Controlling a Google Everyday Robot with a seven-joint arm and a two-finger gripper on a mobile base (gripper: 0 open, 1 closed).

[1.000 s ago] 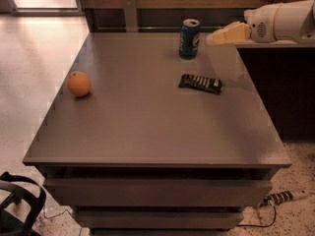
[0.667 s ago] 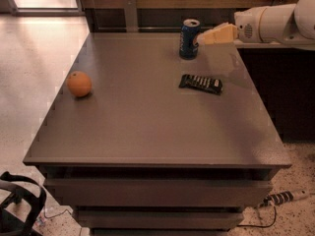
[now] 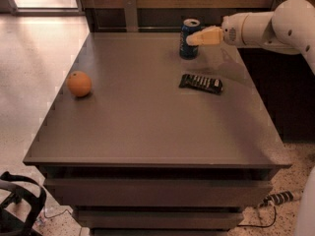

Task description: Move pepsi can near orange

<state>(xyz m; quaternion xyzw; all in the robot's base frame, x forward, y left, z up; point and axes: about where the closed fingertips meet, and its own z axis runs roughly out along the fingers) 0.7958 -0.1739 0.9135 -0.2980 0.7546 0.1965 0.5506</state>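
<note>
The pepsi can (image 3: 186, 51), dark blue with a silver top, stands upright near the far edge of the grey table (image 3: 147, 127). The orange (image 3: 79, 83) lies at the table's left side, far from the can. My gripper (image 3: 194, 39), cream-coloured on a white arm, reaches in from the right, and its tip lies over the can's upper right side. I cannot tell whether it holds the can.
A flat black snack bar wrapper (image 3: 201, 83) lies in front of the can, to the right of centre. A wall panel runs behind the table. A dark object (image 3: 19, 205) sits on the floor at lower left, and a power strip (image 3: 278, 198) at lower right.
My gripper has moved left from beside the can until its tip overlaps the can. The can, orange and wrapper have not moved.
</note>
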